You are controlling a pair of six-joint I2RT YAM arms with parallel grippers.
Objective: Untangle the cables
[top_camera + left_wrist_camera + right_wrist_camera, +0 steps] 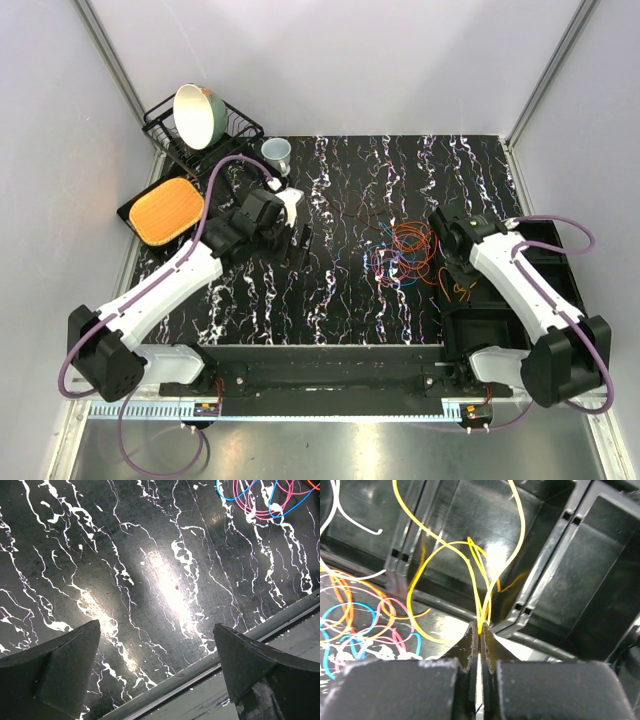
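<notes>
right jaws: clamped on yellow cable [480, 615] | left jaws: wide apart | cables [405, 250]: tangled

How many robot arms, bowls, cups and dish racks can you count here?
Robot arms: 2
Bowls: 1
Cups: 1
Dish racks: 1
Total: 5

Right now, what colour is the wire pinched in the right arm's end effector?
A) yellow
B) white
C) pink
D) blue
A: the right wrist view shows the right end effector shut on strands of the yellow cable, which loop up over the black compartment tray.
</notes>
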